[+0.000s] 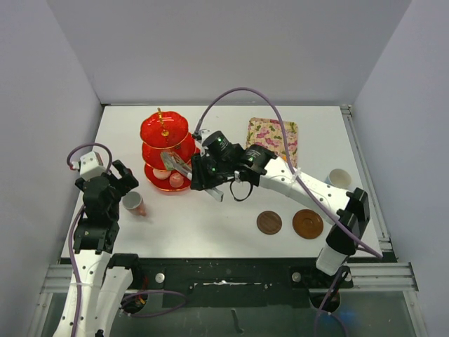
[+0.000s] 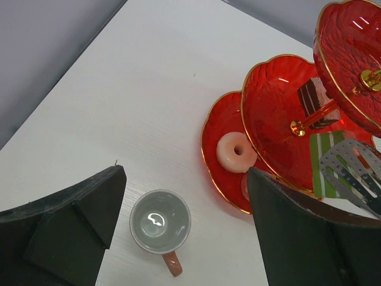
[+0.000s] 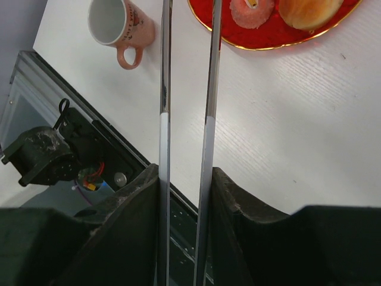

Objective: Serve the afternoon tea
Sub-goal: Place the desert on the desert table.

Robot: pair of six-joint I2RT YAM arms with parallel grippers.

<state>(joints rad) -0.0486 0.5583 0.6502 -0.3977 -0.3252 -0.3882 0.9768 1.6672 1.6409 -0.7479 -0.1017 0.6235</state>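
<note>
My right pincer (image 3: pixel 184 196) is nearly closed, clamped on the two flat steel arms of the serving tongs (image 3: pixel 208 89). Their slotted tips reach in among the lower tiers of the red three-tier stand (image 1: pixel 165 130), which sits toward the back left of the tabletop (image 1: pixel 231 203); I cannot tell whether they have hold of a sweet. The step looks to me like working a cake on that stand. I would bring the tongs in level between the tiers, clear of the scalloped gold rims. I would also keep the squeeze even, because the thin polished arms could twist between the pads. The stand is glossy translucent plastic under a gold handle (image 2: pixel 370 79) and looks light, so a nudge might shift it. On it I see a pale ring doughnut (image 2: pixel 237 152), a chocolate layer slice (image 2: pixel 314 98), a green striped piece (image 2: pixel 324 156) and a smooth golden bun (image 3: pixel 306 11). My left pincer (image 2: pixel 186 174) is spread wide with nothing in it and hovers over the pink cup (image 2: pixel 159 221), upright just in front of the stand. Well to the right lie two round brown saucers (image 1: pixel 269 222), bare. Further right is the light-blue cup (image 1: pixel 339 178), and a floral tray (image 1: pixel 272 135) lies behind.
</note>
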